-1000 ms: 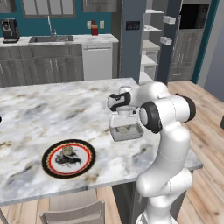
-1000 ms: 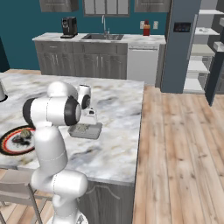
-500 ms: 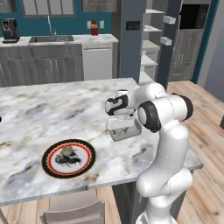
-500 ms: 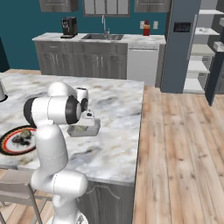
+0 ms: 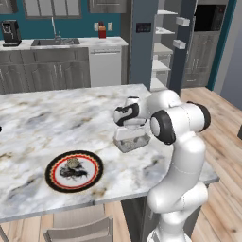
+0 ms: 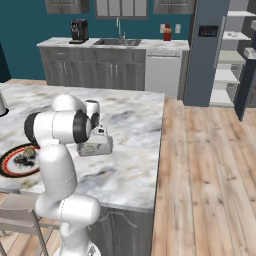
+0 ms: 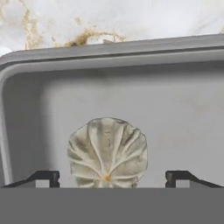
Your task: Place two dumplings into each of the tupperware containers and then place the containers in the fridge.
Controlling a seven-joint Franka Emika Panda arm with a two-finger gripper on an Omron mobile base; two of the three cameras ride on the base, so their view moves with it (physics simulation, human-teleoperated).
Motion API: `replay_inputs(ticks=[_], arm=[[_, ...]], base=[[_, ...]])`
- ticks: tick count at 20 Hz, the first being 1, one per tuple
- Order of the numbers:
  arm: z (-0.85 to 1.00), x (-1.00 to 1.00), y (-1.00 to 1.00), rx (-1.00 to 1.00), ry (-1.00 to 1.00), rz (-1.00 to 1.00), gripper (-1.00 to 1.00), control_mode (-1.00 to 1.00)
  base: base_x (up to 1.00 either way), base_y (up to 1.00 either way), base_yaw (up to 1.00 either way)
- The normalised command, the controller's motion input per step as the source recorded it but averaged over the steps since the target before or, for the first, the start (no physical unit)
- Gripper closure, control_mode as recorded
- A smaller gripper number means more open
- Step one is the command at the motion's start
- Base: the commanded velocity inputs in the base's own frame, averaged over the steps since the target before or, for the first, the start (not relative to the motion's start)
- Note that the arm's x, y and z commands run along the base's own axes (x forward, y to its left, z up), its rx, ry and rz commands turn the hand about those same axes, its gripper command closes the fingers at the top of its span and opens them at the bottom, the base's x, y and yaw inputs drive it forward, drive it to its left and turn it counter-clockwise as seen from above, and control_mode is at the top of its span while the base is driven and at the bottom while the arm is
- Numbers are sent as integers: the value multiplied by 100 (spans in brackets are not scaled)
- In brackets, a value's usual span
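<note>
Hand view: a crimped dumpling (image 7: 108, 152) lies on the floor of the tupperware container (image 7: 183, 109), between the gripper (image 7: 113, 177) fingertips, which stand spread wide and clear of it. Left base view places the container on the marble island (image 5: 42, 123), near a round dark-rimmed plate (image 5: 74, 171).

Bare tray floor surrounds the dumpling (image 7: 108, 152); the container (image 7: 26, 65) rim walls two sides.

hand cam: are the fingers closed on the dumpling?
No, the gripper is open: its fingertips stand clear on either side of the dumpling in the tupperware container.
</note>
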Motion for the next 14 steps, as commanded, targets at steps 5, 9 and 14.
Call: replay_inputs(ticks=[5,9,14], arm=[[48,-6,0,0,0,-2,-100,-100],[39,-44,21,0,0,0,-100,-100],[24,-73,48,0,1,0,-100,-100]], base=[[0,0,0],[0,0,0],[0,0,0]])
